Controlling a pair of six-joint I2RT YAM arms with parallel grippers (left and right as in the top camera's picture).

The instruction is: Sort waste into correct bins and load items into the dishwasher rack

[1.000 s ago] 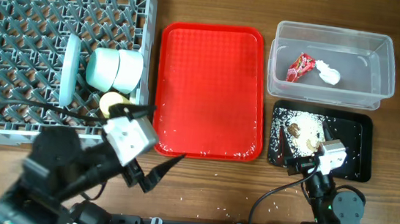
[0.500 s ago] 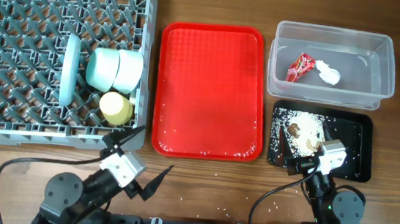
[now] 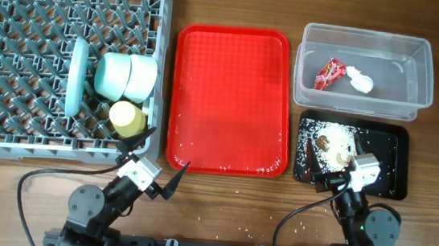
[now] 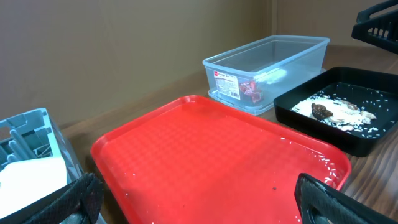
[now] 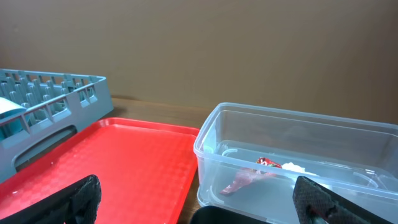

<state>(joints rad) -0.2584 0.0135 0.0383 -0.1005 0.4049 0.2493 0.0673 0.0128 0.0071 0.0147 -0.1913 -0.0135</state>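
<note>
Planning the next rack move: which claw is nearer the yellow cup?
Left. The left claw hovers off the dishwasher rack's near corner, just beside the yellow cup. The right claw sits past the red tray, over the black tray's near edge.

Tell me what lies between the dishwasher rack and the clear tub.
The red serving tray, bare except for rice grains along its near edge, lies between the dishwasher rack and clear tub; the overhead view shows it.
</note>
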